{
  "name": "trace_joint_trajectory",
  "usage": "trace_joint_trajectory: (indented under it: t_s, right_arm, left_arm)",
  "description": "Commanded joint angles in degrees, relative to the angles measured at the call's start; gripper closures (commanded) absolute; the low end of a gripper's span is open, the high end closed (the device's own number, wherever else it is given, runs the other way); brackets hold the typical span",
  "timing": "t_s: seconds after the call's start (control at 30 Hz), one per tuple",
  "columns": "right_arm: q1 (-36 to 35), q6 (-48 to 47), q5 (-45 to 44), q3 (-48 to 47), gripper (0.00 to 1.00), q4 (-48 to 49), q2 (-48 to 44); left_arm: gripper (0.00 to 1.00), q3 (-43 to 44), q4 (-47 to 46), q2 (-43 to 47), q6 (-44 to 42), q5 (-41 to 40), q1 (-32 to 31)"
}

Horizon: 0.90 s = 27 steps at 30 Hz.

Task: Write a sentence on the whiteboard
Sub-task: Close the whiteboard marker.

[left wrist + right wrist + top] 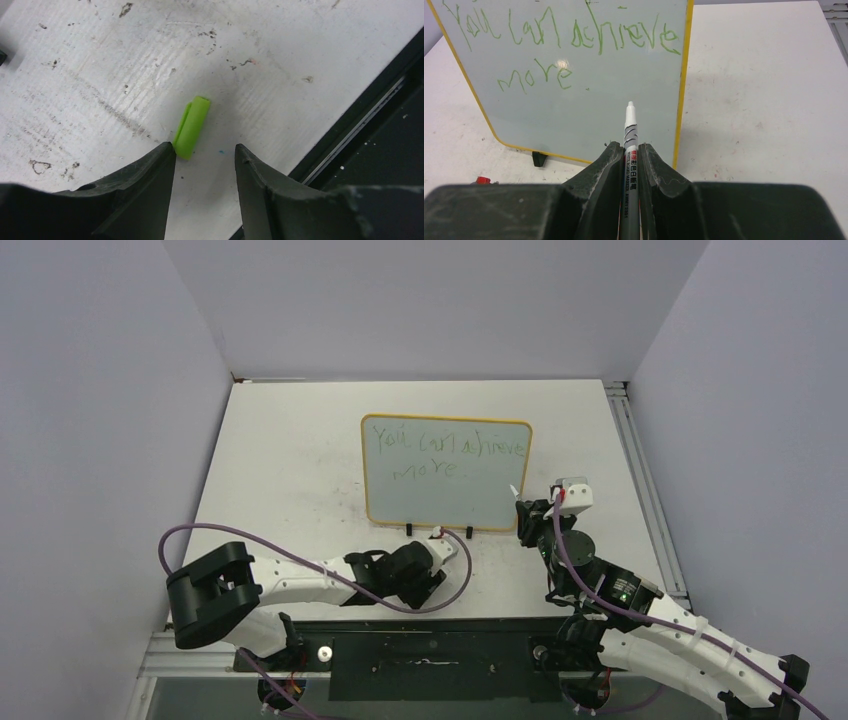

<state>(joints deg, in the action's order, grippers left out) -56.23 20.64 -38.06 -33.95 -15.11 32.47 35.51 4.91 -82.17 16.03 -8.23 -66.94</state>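
While the whiteboard (447, 472) stands upright mid-tabletop (290, 460) with the sentence (445, 445) across it, the right pincer (629, 146) is clamped tight on the marker (630, 125), bare tip aimed at the board's lower right corner. Left pincer (205, 150) hangs half open and empty over the green cap (192, 125). Board looks light, stiff, tippy: press gently, or steady it by an edge. Cap's small and slick, so pinch across its middle.
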Motion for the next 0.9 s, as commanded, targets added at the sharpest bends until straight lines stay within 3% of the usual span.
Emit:
trace_joint_trajectory:
  t_s: [0.0,0.47,0.7,0.87]
  right_arm:
    - [0.2,0.1,0.3,-0.2,0.95,1.0,0.0]
    - [0.2,0.1,0.2,-0.7,0.95,0.6,0.5]
    - [0.2,0.4,0.2,-0.7,0.95,0.3,0.3]
    - [0.2,0.5,0.5,-0.8,0.95,0.2,0.2]
  left_arm:
    - [0.55,1.1,0.1,0.3,0.0,2.6,-1.1]
    - [0.55,3.0,-1.3,-4.1,-2.8,0.4,0.4]
    - [0.69,2.5,0.1,-4.1,-2.7,1.3,0.2]
    - [0.87,0.4,-0.3,-0.5,-1.9,0.5,-0.4]
